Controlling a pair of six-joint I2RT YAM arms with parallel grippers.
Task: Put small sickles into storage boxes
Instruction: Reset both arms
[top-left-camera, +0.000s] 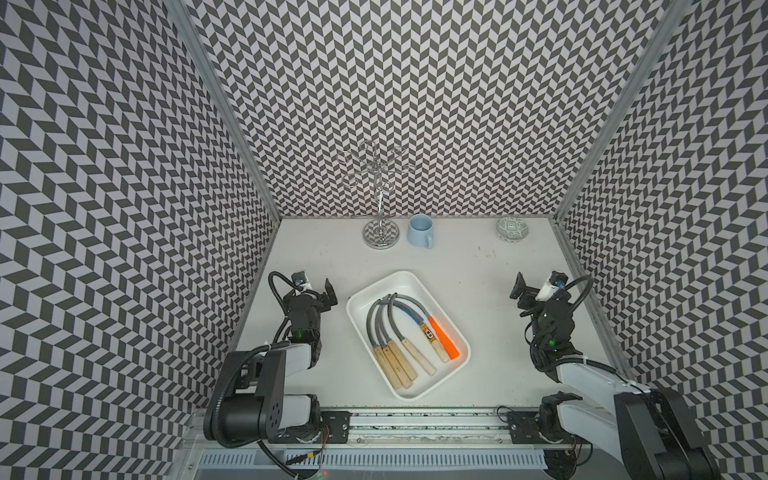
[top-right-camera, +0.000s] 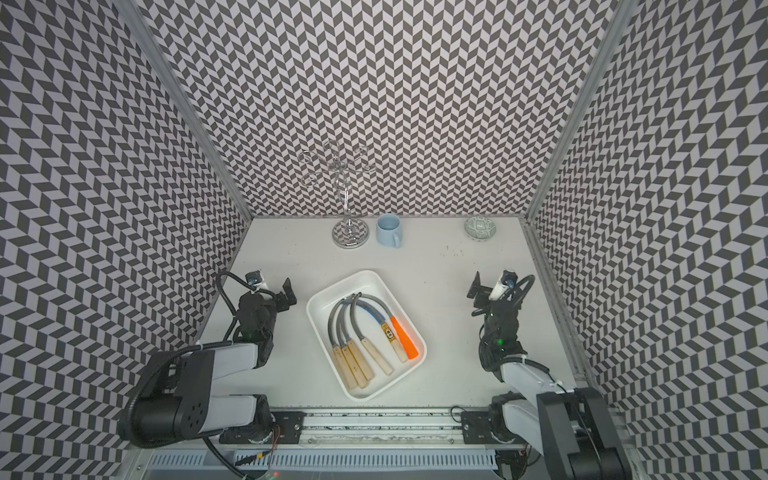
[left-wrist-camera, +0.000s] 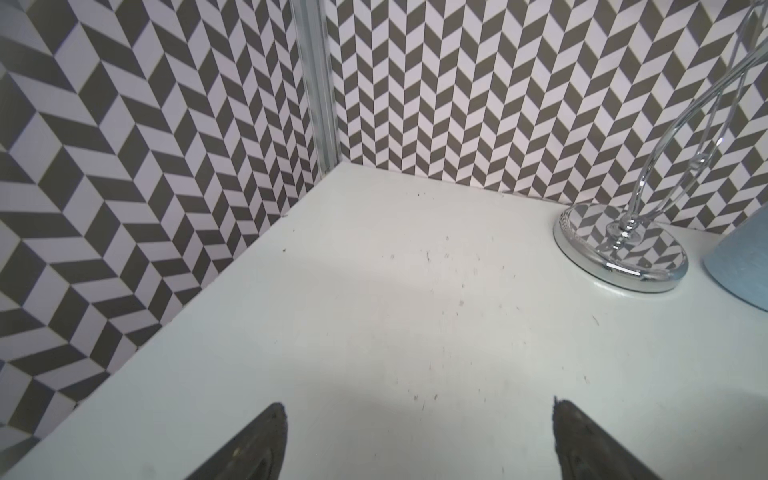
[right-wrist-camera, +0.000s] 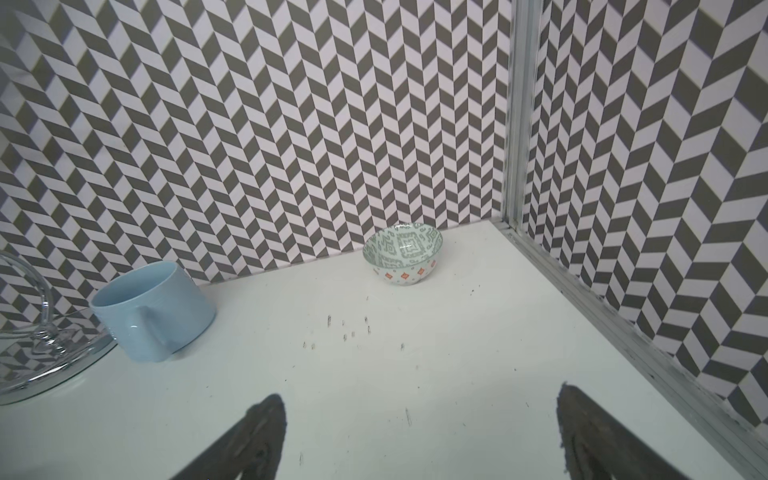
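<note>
Your left end effector (left-wrist-camera: 417, 419) and right end effector (right-wrist-camera: 419, 411) gape empty either side of the shallow white plastic tray (top-left-camera: 401, 286), nearer the left, holding six curved grey-bladed sickles (top-left-camera: 409, 332) lengthwise, handles toward the near edge of the worktop (top-left-camera: 478, 270).

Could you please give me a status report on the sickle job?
Left hand open, empty. Right hand open, empty. Sickles all in white tray. Mug, bowl, chrome stand well apart from tray.

Glossy plastic tray (top-left-camera: 411, 286), seemingly wooden sickle handles (top-left-camera: 397, 362), mirror-polished metal stand (left-wrist-camera: 623, 253).
</note>
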